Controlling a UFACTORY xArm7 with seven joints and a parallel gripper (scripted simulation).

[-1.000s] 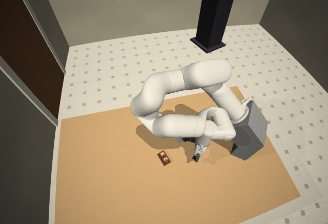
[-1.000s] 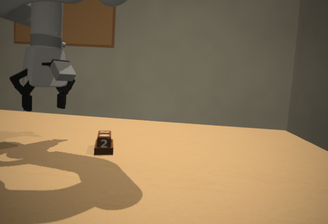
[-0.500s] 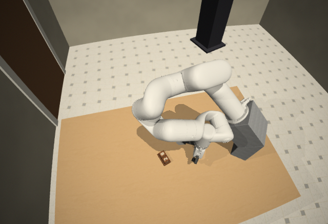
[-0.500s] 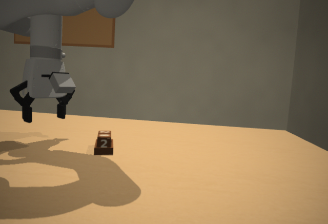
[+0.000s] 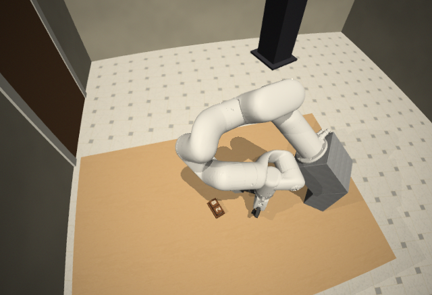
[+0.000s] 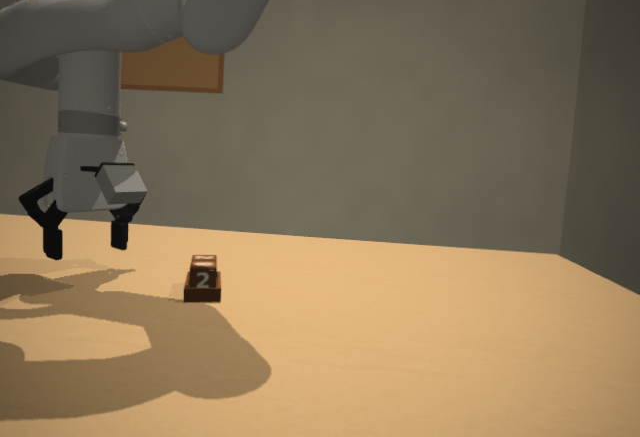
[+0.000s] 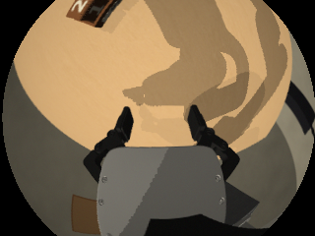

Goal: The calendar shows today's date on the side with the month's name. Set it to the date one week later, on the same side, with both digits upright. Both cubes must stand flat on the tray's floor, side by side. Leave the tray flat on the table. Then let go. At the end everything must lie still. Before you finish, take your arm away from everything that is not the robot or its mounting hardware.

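The small brown tray [image 5: 211, 210] [image 6: 202, 295] [image 7: 88, 23] lies flat on the table and holds two brown cubes side by side. In the top view, one cube [image 5: 213, 202] shows an 8 on top and the other cube [image 5: 218, 209] [image 6: 203, 279] [image 7: 79, 6] shows a 2 on top. The second cube also has a 2 on its end face in the exterior view. In the wrist view, a side face reads 1. No month name is readable. My gripper [image 6: 86, 252] [image 7: 159, 112] is open and empty, above the table, to one side of the tray and apart from it.
The wooden table top [image 5: 139, 243] [image 6: 413, 344] carries the tray. The arm's grey base block [image 5: 324, 180] stands at the table's right side in the top view. A black pillar [image 5: 279, 19] stands on the tiled floor behind. Arm shadows fall on the table near the tray.
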